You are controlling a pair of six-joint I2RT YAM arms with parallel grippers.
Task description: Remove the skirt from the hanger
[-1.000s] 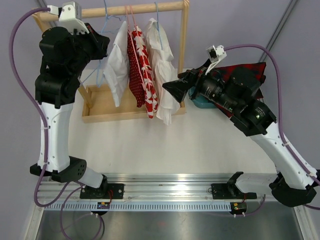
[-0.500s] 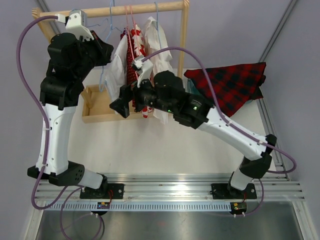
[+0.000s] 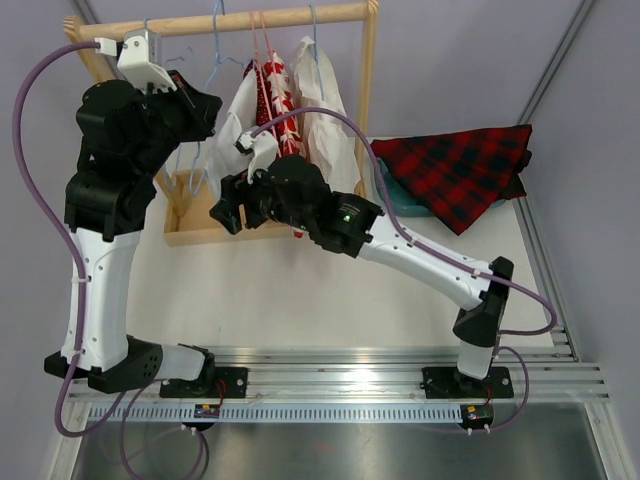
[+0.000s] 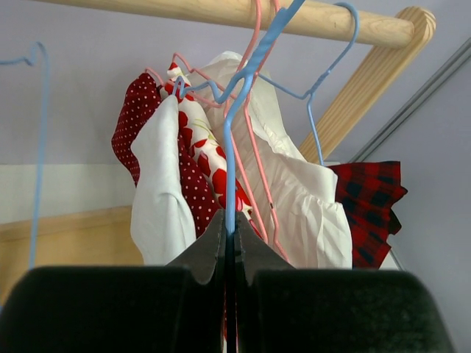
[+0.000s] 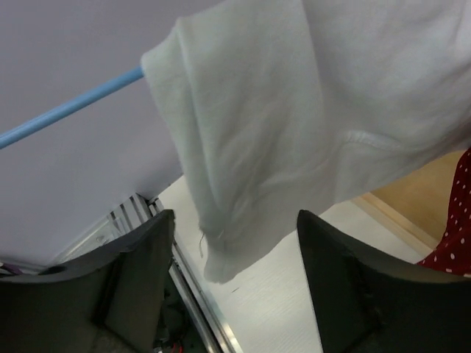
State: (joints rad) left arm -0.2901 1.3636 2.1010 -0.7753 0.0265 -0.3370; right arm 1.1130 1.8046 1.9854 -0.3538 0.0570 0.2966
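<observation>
From the top view, my left end effector (image 3: 203, 108) is up under the wooden rail (image 3: 250, 18), clamped on the blue hanger (image 3: 214, 45). The skirt (image 3: 238, 105), white, hangs from that hanger beside a red dotted garment (image 3: 270, 95). My right end effector (image 3: 222, 214) sits low at the skirt's lower edge, above the bench (image 3: 300, 290). A red plaid cloth (image 3: 460, 170) lies at the far right.

On the left wrist, the left end effector (image 4: 229, 229) is pinched closed on the blue hanger's (image 4: 229, 169) wire, the skirt (image 4: 158, 184) draped just left of it.

On the right wrist, the right end effector (image 5: 235, 246) is spread apart. The skirt's (image 5: 280, 110) hem hangs between the fingers (image 5: 140, 261) without touching either.
</observation>
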